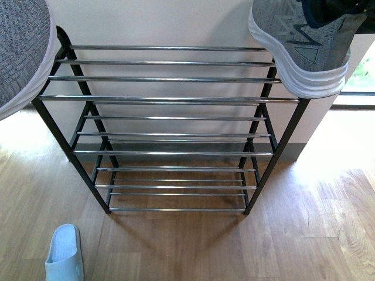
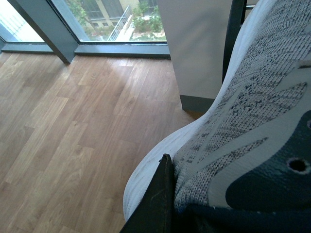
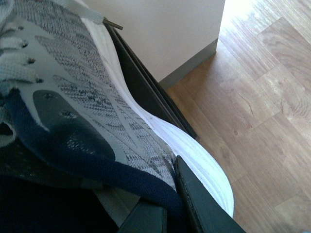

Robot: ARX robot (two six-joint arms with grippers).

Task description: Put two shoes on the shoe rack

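Grip: left fingers [image 2: 158, 204] pinch left sneaker [image 1: 20, 47] at side wall, right fingers [image 3: 194, 204] pinch right sneaker [image 1: 299, 52] at collar. Right sneaker overlaps right end of rack [image 1: 170, 98], top tier. Left sneaker hangs just off rack's left end, so prob. needs shift right.

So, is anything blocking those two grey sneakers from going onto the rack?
Nothing visible. The left sneaker and right sneaker hang by the shoe rack's top corners, and its tiers are all bare.
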